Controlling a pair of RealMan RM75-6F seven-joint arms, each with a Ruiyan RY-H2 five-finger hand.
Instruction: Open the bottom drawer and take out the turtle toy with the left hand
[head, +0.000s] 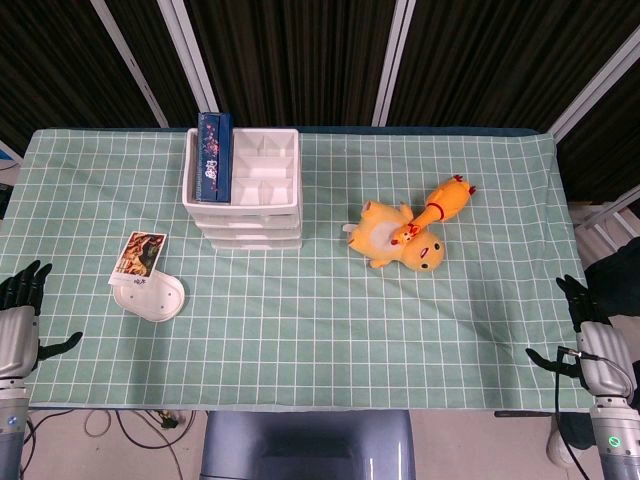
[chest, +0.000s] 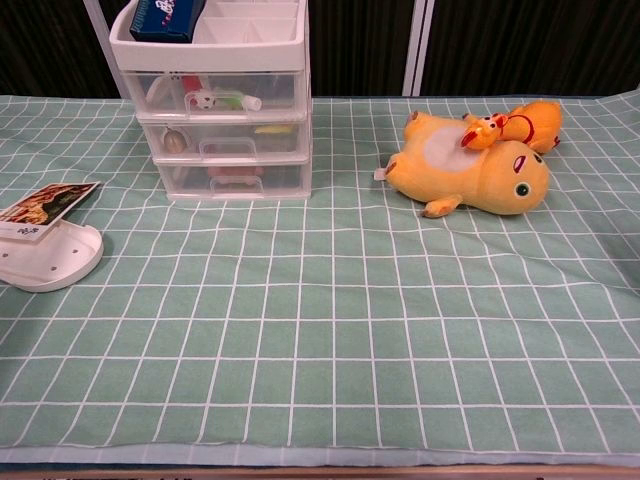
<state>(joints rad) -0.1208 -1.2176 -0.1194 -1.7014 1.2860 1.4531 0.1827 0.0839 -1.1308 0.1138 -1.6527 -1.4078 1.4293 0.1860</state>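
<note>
Left hand (head: 20, 315) sits at the table's front-left corner, fingers spread, holding nothing. Bottom drawer (chest: 238, 178) is closed, far-left of centre, diagonally ahead-right of it; something reddish inside, turtle toy unconfirmed. Right hand (head: 590, 335), front-right corner, open, farther.

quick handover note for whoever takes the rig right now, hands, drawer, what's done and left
Left hand: open, holding nothing, at the near left table edge.
Right hand: open, holding nothing, at the near right edge.
Drawer unit: far left of the table, three clear drawers, all closed. Bottom drawer shows something pinkish inside; I cannot tell whether that is the turtle.
Also on the cloth: a white dish with a card on it, near left; yellow plush toys to the right.
Done: nothing yet.
Left: open the bottom drawer, take out the turtle with the left hand.
</note>
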